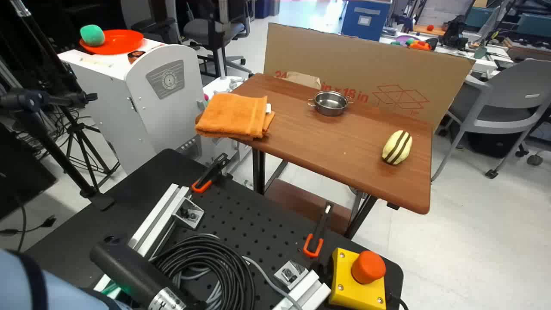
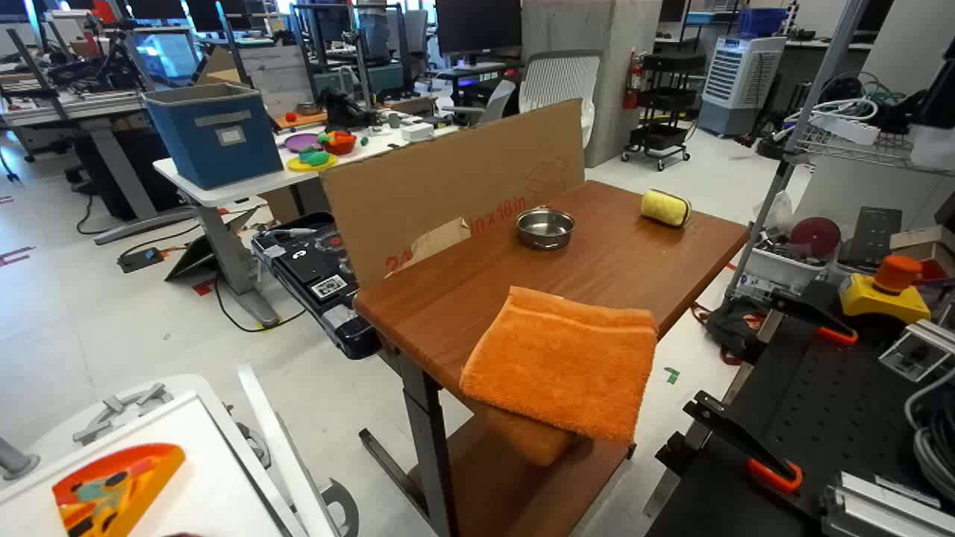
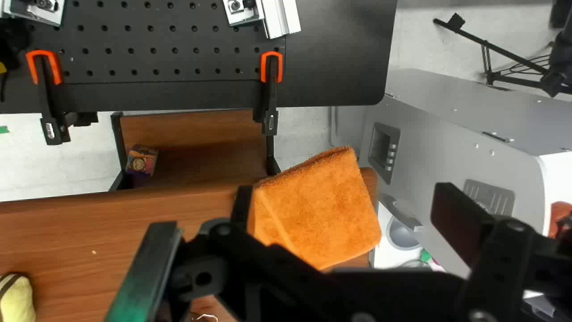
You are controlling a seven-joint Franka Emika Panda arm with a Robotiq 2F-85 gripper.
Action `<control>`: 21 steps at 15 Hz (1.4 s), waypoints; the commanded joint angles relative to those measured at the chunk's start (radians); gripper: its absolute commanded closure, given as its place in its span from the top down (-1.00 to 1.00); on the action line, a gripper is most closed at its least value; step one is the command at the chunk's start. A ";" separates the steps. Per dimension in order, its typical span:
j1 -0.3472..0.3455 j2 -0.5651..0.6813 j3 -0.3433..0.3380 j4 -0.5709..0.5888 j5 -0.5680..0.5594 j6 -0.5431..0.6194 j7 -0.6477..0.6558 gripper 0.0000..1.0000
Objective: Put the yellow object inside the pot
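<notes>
The yellow object, pale yellow with dark stripes, lies on the brown table near one end in both exterior views. Part of it shows at the lower left edge of the wrist view. The silver pot stands upright by the cardboard, apart from the yellow object; it also shows in an exterior view, and its inside looks empty. In the wrist view my gripper is open with nothing between its fingers, above the table's cloth end. The gripper hides most of the pot there.
A folded orange cloth lies over one end of the brown table. A cardboard panel stands along the table's far edge. A black bench with clamps and a yellow stop-button box is on the near side. A white cabinet stands beside the cloth end.
</notes>
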 commanded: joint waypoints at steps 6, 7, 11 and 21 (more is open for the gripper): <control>-0.009 -0.001 0.007 0.002 0.005 -0.004 -0.005 1.00; -0.009 -0.001 0.007 0.002 0.005 -0.004 -0.005 1.00; -0.009 -0.001 0.007 0.002 0.005 -0.004 -0.005 1.00; -0.195 0.321 -0.235 0.152 -0.146 0.375 -0.276 1.00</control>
